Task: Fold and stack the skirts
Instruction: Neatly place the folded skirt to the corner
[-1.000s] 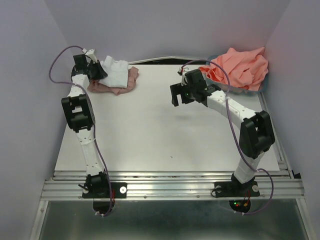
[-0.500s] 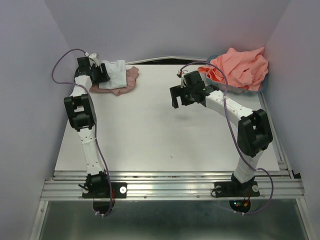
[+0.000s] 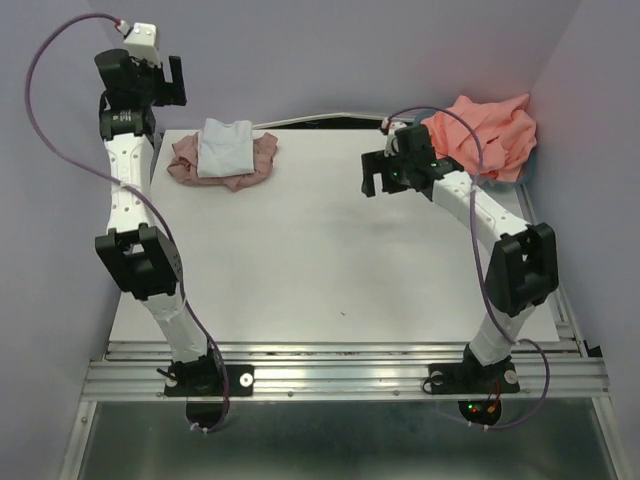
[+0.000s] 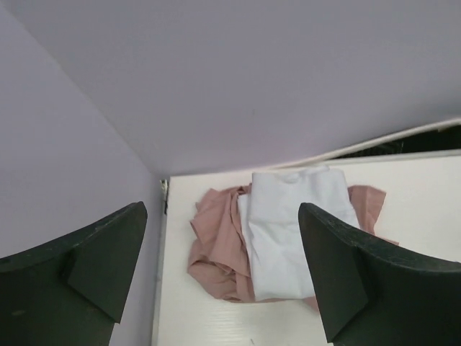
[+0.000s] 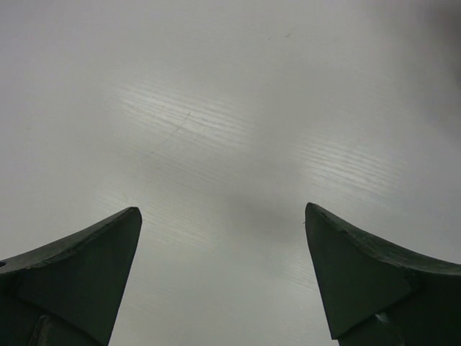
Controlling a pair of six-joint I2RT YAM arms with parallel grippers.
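Observation:
A folded pale white-blue skirt [image 3: 224, 147] [image 4: 299, 231] lies on top of a crumpled dusty mauve-pink skirt [image 3: 190, 168] [image 4: 216, 249] at the table's back left. My left gripper [image 3: 147, 84] [image 4: 222, 209] hangs open high above and to the left of that pile, holding nothing. Coral-salmon cloth [image 3: 487, 133] is heaped at the back right corner. My right gripper [image 3: 376, 184] [image 5: 222, 209] stands open just left of the heap, over bare tabletop, with nothing between its fingers.
Lilac walls close in the white table [image 3: 320, 260] on the left, back and right. A thin white cable [image 3: 320, 118] runs along the back edge. A metal rail [image 3: 340, 375] with both arm bases crosses the front.
My left gripper opened, let go of the white-blue skirt and rose up and away to the back left. My right gripper shifted a little toward the coral heap.

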